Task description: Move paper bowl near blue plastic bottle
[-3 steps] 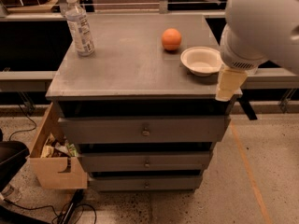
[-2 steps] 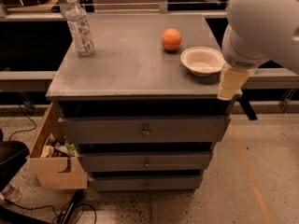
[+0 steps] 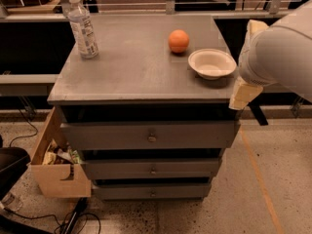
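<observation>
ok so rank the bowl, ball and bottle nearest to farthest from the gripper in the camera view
The gripper hangs off the cabinet's right front corner.
1. bowl, just left of it, near the right edge
2. ball, behind the bowl, further left
3. bottle, far back left corner

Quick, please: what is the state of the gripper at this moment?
Gripper: fully open. It hangs at the right edge of the cabinet, beside the paper bowl, not holding it.
</observation>
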{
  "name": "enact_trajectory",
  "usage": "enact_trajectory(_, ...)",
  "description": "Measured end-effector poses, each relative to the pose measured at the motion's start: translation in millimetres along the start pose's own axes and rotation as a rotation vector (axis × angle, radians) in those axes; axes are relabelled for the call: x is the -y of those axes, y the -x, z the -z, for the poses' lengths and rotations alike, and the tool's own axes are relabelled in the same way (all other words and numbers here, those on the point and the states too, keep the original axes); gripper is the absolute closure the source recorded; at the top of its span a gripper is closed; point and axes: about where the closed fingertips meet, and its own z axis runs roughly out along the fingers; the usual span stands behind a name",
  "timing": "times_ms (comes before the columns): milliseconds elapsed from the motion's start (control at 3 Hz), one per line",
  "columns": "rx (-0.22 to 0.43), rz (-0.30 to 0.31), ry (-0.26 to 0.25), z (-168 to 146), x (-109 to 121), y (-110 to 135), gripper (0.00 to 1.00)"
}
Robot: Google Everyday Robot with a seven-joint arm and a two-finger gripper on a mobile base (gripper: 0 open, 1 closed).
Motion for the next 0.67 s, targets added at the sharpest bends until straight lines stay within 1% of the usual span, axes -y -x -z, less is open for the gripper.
enact_trajectory(333, 0.049, 0.017, -0.037, -25.7, 1.1, -10.9, 0.00)
enact_trajectory(667, 0.079, 0.055, -0.073, -41.0, 8.2, -12.7, 0.00)
